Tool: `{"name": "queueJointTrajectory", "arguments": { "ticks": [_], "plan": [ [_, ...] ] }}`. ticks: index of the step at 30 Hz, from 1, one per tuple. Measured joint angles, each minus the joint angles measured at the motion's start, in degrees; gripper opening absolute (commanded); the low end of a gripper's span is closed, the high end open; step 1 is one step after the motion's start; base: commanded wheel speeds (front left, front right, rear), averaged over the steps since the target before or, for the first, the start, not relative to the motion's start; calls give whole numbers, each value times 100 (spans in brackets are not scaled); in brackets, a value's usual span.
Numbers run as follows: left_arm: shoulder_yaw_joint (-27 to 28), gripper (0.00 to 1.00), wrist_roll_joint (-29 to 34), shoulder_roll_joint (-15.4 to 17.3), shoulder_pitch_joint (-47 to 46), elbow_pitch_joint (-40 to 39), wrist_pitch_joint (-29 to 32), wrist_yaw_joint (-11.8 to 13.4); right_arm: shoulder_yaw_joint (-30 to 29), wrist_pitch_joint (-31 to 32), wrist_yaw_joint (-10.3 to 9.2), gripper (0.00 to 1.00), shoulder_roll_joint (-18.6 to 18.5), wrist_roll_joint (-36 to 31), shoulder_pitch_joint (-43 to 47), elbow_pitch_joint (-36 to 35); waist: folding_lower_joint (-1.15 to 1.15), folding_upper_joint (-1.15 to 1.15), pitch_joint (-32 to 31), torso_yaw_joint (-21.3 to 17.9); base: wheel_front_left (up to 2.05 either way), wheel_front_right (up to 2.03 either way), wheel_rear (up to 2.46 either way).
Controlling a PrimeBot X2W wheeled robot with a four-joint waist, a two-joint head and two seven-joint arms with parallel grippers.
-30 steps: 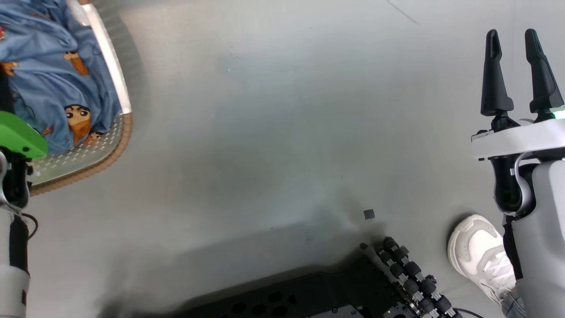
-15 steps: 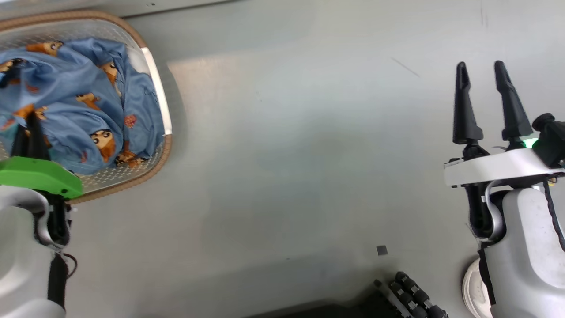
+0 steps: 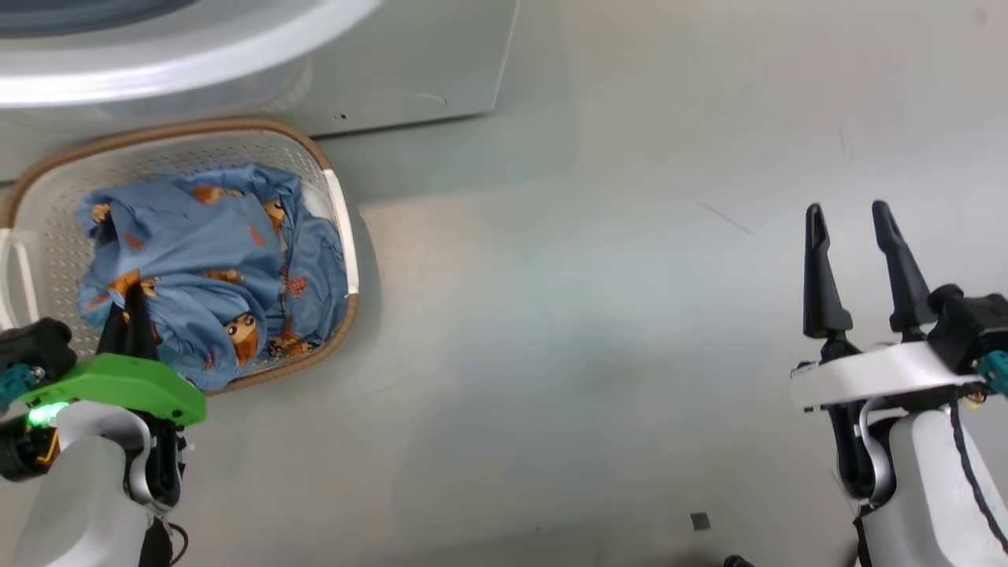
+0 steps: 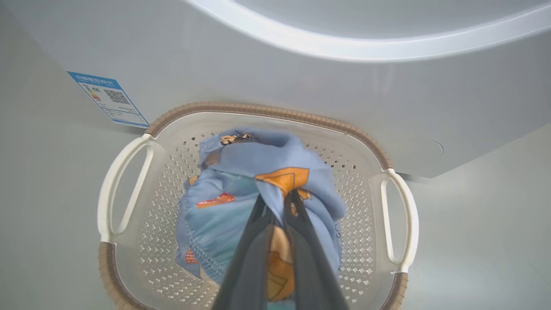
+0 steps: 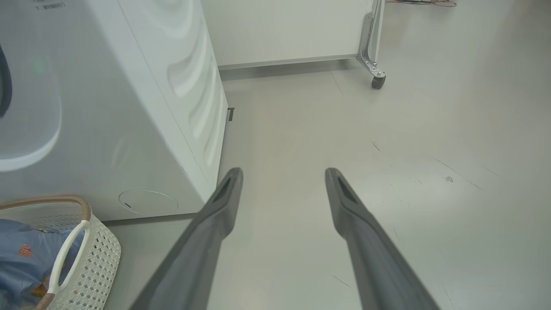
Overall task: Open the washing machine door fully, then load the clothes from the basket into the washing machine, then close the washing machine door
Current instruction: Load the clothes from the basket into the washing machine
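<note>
Here, the left claw pinches tight on crumpled blue clothes in the perforated, woven-rimmed basket; the right claw gapes empty, well apart.

We read no words. Blue-edged sticker on washing machine: QR code, coloured bars, probably energy label; print too small.

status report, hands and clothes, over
Left hand shut on clothes, bunched in the basket. Right hand open, holding nothing. Basket sits right by the washing machine front.
</note>
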Motion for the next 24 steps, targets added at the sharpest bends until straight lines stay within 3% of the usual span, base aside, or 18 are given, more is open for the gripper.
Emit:
{"name": "queueJointTrajectory", "arguments": {
  "ticks": [17, 24],
  "plan": [
    [-263, 0, 65, -218, 922, -216, -102, 0, -30, 0, 0, 100, -19, -144, 973, 120, 0, 0, -1419, 297, 0, 0, 0],
    [-265, 0, 172, -359, 1408, -727, -102, 0, -54, 0, 0, 100, -113, -144, 1385, 133, 0, 0, -2085, 447, 0, 0, 0]
  ]
}}
